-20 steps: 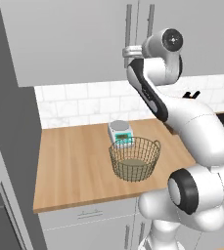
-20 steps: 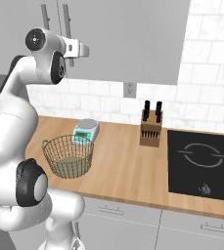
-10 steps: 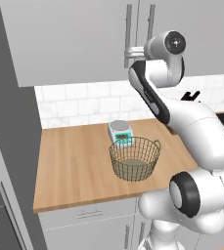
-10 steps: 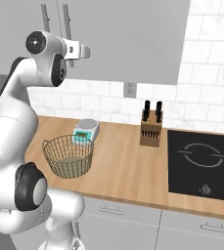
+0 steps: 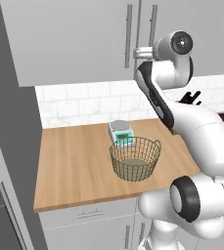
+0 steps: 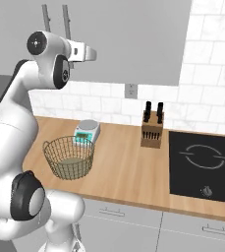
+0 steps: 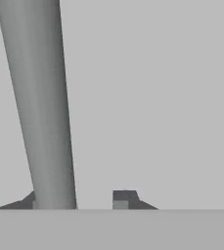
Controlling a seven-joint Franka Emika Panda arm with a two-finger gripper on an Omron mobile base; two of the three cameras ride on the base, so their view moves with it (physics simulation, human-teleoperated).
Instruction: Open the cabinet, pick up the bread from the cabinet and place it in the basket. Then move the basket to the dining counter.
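Observation:
The light grey wall cabinet (image 7: 157, 97) is just starting to open at its right door, and the bread is hidden. Two vertical silver bar handles hang side by side, a left handle (image 5: 128, 29) and a right handle (image 5: 153, 24). My gripper (image 5: 136, 52) is raised to their lower ends. In the hand view it (image 7: 78, 199) is open. One handle (image 7: 40, 97) stands very close and covers the left fingertip; the right fingertip (image 7: 125, 197) is free. This is the right bar. The wire basket (image 5: 134, 158) (image 6: 69, 158) sits empty on the wood worktop below. The dining counter is out of view.
A small kitchen scale (image 5: 121, 133) (image 6: 87, 132) stands just behind the basket. A knife block (image 6: 152, 130) stands by the tiled wall, and a black cooktop (image 6: 205, 157) lies at the right. The wood worktop (image 5: 74, 166) stretches left of the basket.
The arm has shifted slightly and the hand has moved back and to the right, drawing the right handle with it. The basket and the scale stay put.

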